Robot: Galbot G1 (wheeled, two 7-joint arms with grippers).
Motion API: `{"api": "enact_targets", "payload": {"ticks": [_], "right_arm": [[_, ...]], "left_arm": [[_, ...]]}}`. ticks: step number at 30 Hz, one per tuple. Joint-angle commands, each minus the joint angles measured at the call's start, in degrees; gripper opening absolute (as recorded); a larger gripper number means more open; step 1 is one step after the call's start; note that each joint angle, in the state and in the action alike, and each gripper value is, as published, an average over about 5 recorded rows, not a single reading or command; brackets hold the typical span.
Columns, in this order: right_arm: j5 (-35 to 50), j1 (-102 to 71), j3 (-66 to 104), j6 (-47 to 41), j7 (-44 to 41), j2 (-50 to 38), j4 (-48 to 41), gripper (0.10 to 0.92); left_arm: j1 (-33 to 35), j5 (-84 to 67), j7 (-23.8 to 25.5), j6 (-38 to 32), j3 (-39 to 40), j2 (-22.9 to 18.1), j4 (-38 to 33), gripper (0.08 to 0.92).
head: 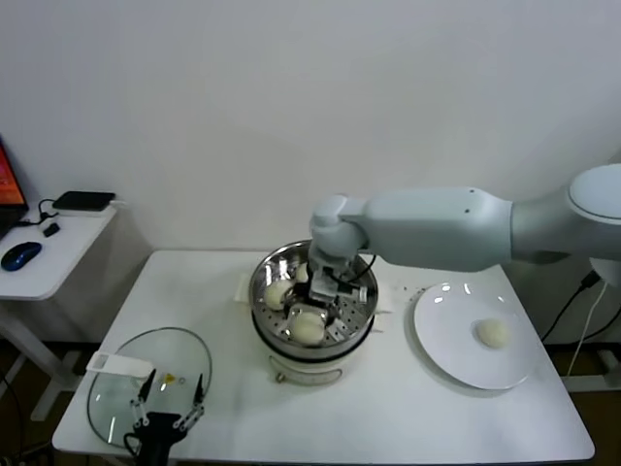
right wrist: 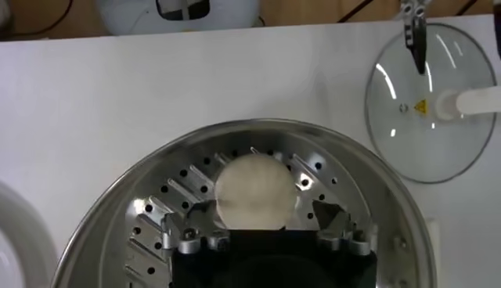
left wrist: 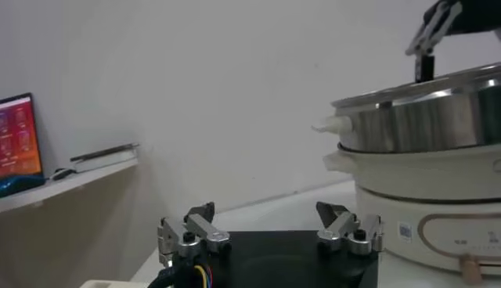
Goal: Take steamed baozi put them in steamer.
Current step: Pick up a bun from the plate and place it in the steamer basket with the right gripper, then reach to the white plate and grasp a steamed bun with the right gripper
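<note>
Parked left gripper [head: 170,403] over glass lid [head: 131,388] at table's [head: 388,427] near edge, fingers spread. Right gripper [right wrist: 266,223] down inside steamer [head: 267,277], fingers spread either side of a bun [right wrist: 254,192] on the perforated floor. Three buns in steamer; fourth bun [head: 493,333] on white plate [head: 446,340].

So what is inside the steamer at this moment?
The steamer holds three baozi on its perforated floor: one at the front, one at the left, one partly visible at the back. The right gripper hangs over them, jaws open, hiding part of the floor.
</note>
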Motion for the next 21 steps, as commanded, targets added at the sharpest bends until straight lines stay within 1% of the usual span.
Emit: {"api": "enact_targets", "payload": {"ticks": [1,3,6,10,14,21], "right_arm": [[23.2,17.1,-9.8,-1.4,-10.8,-3.8,-2.2,0.822],[27.2,21.5,-14.2,-5.0,-12.5,-6.4,-2.8,0.822],[31.4,25.3,-20.2,-11.0,-12.8,-10.2,-3.5,0.823],[32.7,25.6,-24.8,-16.4,-12.5,-15.7,-4.9,0.823],[28.2,21.9,-25.4,-19.4,-11.9,-22.1,-6.3,0.823],[15.1,7.9,-17.2,-19.2,-10.1,-31.6,-12.8,0.823]], "left_arm": [[0.3,0.0,0.1,0.1,-0.1,0.4,-0.5,0.823],[0.4,0.0,0.1,0.1,-0.1,0.5,-0.7,0.823],[0.5,0.0,0.1,0.1,0.0,0.8,-0.9,0.823],[0.2,0.0,0.1,0.0,0.3,0.9,-0.7,0.823],[0.3,0.0,0.0,0.0,0.7,0.7,-0.6,0.823],[0.6,0.8,0.0,-0.3,1.3,0.3,-0.6,0.823]]}}
